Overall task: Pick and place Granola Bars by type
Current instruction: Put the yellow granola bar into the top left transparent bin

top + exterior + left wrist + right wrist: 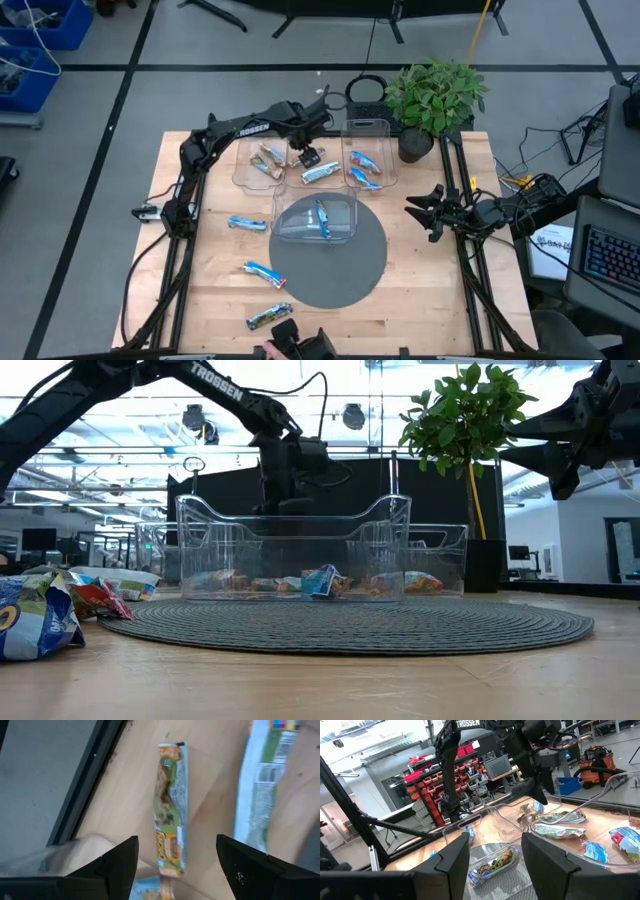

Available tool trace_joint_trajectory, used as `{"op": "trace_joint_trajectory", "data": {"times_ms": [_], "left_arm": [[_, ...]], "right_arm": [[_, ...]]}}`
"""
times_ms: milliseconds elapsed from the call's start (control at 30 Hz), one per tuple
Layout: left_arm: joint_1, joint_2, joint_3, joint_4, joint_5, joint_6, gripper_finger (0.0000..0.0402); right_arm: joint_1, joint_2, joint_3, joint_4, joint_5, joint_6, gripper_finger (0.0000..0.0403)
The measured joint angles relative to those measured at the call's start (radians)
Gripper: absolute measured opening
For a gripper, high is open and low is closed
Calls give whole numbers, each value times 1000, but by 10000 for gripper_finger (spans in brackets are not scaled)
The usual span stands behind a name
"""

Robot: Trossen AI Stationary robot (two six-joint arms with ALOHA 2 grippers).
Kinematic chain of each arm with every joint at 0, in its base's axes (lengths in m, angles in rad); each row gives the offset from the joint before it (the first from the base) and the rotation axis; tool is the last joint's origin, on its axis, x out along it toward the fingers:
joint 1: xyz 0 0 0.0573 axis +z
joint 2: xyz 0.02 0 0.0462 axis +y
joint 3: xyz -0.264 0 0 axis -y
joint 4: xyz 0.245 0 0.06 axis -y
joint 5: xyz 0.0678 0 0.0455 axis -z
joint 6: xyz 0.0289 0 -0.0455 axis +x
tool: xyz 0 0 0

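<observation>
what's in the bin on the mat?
One bar shows in the bin on the mat, blue-wrapped from above. The right wrist view shows a purple-blue and yellow wrapper there. Anything under it can't be seen.

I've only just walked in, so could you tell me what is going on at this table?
The robot is sorting granola bars into clear bins. The left gripper hangs with open, empty jaws over the table between the two back bins, above a tan bar. The right gripper waits at the table's right side, holding nothing. The front bin on the round mat has one bar; five bars lie loose on the table.
</observation>
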Motion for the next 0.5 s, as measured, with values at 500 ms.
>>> {"op": "trace_joint_trajectory", "data": {"times_ms": [500], "left_arm": [[36,0,-135,105,48,25,269]], "right_arm": [[0,0,0,0,0,0,171]]}}
